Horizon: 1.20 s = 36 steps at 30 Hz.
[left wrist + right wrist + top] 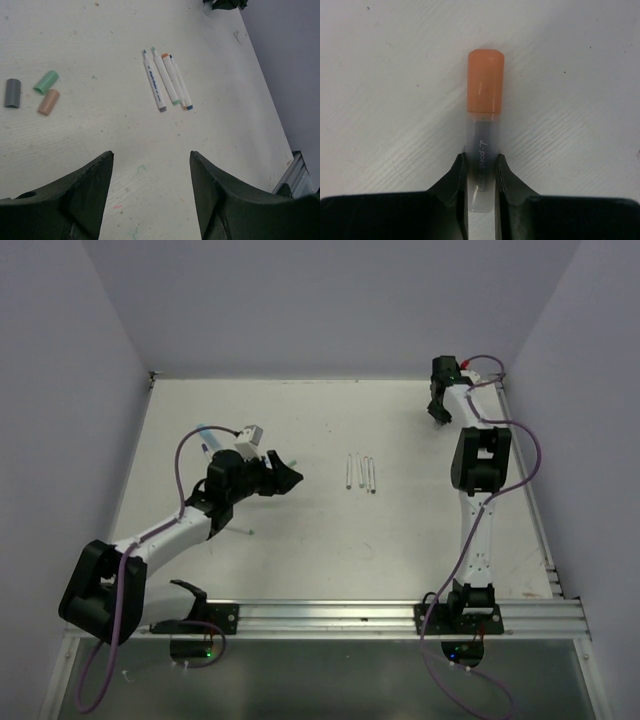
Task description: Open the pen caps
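My right gripper is shut on the pale barrel of a marker lying on the table, and its orange pen cap sits on the end beyond the fingertips. In the top view this gripper is down at the far right corner. My left gripper hangs open over bare table with nothing between its fingers. Three loose pen caps lie to its left: grey, green and tan. Several uncapped pens lie in a row ahead of it.
The row of pens lies mid-table, between the two arms. A small green piece lies beside the left arm. Walls close in the table on the left, far and right sides. A metal rail runs along the near edge.
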Each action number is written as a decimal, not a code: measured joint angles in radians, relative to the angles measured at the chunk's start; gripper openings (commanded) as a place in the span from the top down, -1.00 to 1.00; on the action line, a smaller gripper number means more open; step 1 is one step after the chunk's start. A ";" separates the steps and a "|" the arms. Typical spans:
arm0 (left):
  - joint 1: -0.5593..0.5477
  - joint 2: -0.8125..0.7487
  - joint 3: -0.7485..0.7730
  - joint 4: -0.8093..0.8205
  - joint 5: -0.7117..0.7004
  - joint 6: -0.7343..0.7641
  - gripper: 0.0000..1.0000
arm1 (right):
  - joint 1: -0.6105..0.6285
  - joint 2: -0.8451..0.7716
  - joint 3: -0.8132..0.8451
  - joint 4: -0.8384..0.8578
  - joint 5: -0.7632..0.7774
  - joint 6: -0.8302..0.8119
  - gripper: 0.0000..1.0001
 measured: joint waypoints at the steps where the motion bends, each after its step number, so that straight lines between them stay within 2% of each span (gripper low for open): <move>1: 0.000 -0.007 -0.001 -0.002 0.000 0.000 -0.32 | 0.000 0.000 -0.002 0.002 -0.002 -0.004 0.97; 4: 0.000 -0.042 -0.002 -0.011 -0.003 0.000 -0.32 | 0.000 -0.023 -0.042 0.026 -0.011 -0.007 1.00; 7: 0.000 -0.083 -0.005 -0.026 -0.003 0.000 -0.36 | -0.002 -0.090 -0.163 0.079 -0.031 -0.015 1.00; 10: 0.000 -0.106 -0.005 -0.042 0.003 -0.002 -0.37 | 0.007 -0.207 -0.357 0.142 -0.045 -0.039 1.00; 14: 0.000 -0.098 -0.005 -0.051 0.031 -0.035 -0.40 | 0.068 -0.470 -0.723 0.209 -0.082 -0.090 1.00; 17: 0.000 -0.091 -0.018 -0.037 0.048 -0.074 -0.43 | 0.184 -0.687 -0.917 0.248 -0.114 -0.130 1.00; 22: 0.000 -0.057 -0.062 0.029 0.101 -0.158 -0.44 | 0.403 -1.005 -1.116 0.334 -0.227 -0.168 1.00; 26: 0.000 -0.003 -0.074 0.091 0.148 -0.215 -0.45 | 0.523 -1.208 -1.303 0.411 -0.311 -0.167 1.00; 30: -0.005 0.031 -0.108 0.198 0.195 -0.291 -0.49 | 0.657 -1.279 -1.419 0.445 -0.371 -0.154 1.00; 36: -0.079 0.092 -0.114 0.281 0.218 -0.361 -0.49 | 0.842 -1.279 -1.435 0.482 -0.397 -0.132 1.00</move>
